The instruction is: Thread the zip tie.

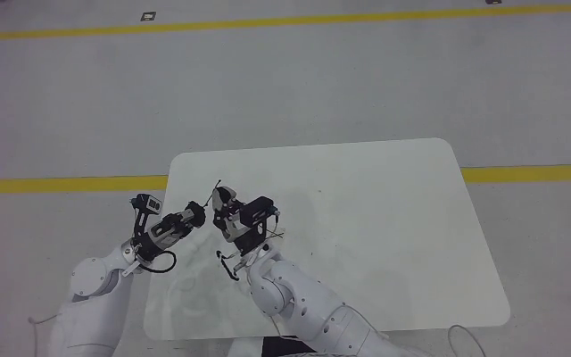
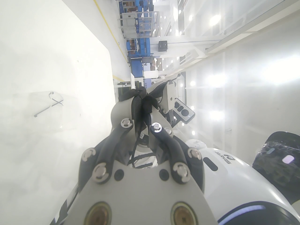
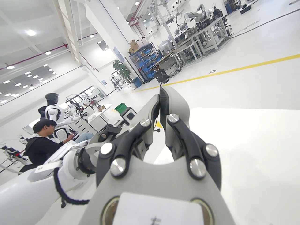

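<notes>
Top cam, starting far left: my left arm comes in over the left edge of the bench, w/ the left jaws pointing right toward the other arm. On the left wrist cam its fingers look clenched, pads together. I can't tell if anything is pinched btwn them. A black knotted strap sits right at the tips, and I can't tell what it belongs to. Next over is the zip tie, a thin black strip held up off the bench. It's above the left part of the bench, close to both sets of jaws. The right jaws are clenched on it: the right wrist cam shows both pads pressed flat together w/ the tie's end poking out past the tips. The two sets of jaws are near each other, but I can't tell whether they touch. Further right, by the right arm, loose ties lie flat on the bench, at least two of them crossed. The bench is white w/ rounded corners, and a yellow floor line runs behind it.
</notes>
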Controlling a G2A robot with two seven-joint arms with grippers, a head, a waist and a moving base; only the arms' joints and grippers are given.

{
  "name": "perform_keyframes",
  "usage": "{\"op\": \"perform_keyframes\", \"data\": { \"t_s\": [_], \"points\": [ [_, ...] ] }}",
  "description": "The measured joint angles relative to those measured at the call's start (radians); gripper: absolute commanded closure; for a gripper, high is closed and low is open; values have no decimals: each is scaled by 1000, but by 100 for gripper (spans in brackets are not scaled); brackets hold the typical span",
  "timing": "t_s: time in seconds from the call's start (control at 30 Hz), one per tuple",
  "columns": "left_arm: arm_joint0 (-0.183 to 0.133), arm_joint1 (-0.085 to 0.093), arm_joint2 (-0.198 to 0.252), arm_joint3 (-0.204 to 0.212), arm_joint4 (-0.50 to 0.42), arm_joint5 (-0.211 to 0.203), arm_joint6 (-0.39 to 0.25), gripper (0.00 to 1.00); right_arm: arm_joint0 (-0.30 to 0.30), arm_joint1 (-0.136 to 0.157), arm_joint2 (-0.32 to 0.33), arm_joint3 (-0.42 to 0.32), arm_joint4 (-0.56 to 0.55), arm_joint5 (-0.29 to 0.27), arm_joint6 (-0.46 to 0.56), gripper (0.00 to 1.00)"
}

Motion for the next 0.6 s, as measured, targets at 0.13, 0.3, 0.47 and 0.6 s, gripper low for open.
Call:
{"op": "perform_keyframes", "data": {
  "t_s": [0.13,0.3,0.47,0.6],
  "points": [
    [0,0,0,0,0,0,0,100,-4,1,4,-8,1,0,-10,100],
    [0,0,0,0,0,0,0,100,-6,2,8,-16,-6,-3,-9,100],
    [0,0,0,0,0,0,0,100,-6,2,9,-17,-9,-8,-6,100],
    [0,0,0,0,0,0,0,100,-4,1,11,-13,-10,-7,-5,100]
  ]
}}
